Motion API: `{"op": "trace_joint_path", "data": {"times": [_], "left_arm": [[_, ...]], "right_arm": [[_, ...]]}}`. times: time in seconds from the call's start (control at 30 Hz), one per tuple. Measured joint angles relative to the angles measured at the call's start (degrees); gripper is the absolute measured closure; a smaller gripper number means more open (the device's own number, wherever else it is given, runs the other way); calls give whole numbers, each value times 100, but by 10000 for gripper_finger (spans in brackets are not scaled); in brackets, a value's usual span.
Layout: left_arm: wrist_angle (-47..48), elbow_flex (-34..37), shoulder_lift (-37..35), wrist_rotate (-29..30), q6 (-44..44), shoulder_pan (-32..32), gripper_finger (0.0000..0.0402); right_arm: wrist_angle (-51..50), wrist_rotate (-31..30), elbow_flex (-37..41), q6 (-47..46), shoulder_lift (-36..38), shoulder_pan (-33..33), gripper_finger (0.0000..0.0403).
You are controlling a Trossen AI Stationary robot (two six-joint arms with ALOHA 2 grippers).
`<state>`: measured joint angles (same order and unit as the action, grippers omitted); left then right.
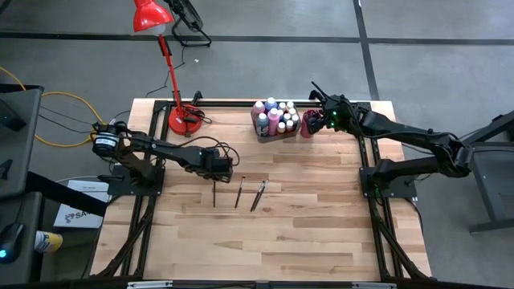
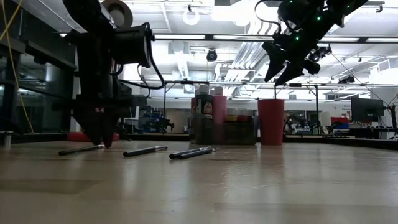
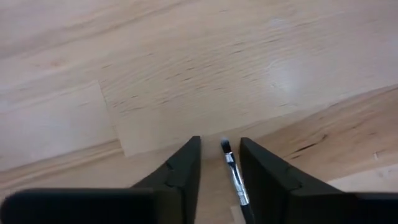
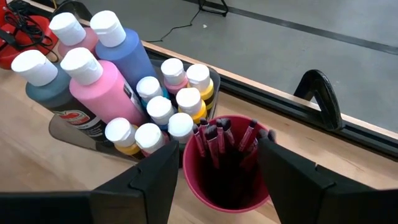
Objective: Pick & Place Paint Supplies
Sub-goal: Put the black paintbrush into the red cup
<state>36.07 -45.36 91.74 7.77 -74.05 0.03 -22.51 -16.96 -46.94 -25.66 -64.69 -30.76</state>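
Observation:
A thin dark-handled paintbrush lies flat on the wood, its bristle tip showing between my left gripper's fingers. My left gripper points down over that brush at table height. It is open, with one finger on either side and no touch that I can see. More brushes lie flat to its right. My right gripper hangs open above the red cup, which holds several brushes. Paint bottles stand in the grey bin beside the cup.
A red desk lamp stands on its round base at the far left of the table. Black arm mounts sit at the left and right edges. Bare wood lies toward the near edge.

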Motion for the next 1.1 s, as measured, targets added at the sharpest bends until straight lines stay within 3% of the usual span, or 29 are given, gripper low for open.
{"op": "trace_joint_path", "data": {"times": [0.37,0.77,0.97,1.1], "left_arm": [[-80,4,9,-133,211,-2,394],[-3,-356,-187,166,1196,-12,401],[-187,-744,-659,941,1855,-6,401],[-844,-1010,-1001,1459,2723,-11,401]], "right_arm": [[-1,1,0,-1,0,0,190],[-6,196,0,16,0,0,190],[9,516,0,36,0,0,190],[202,1136,0,38,0,0,190]]}}
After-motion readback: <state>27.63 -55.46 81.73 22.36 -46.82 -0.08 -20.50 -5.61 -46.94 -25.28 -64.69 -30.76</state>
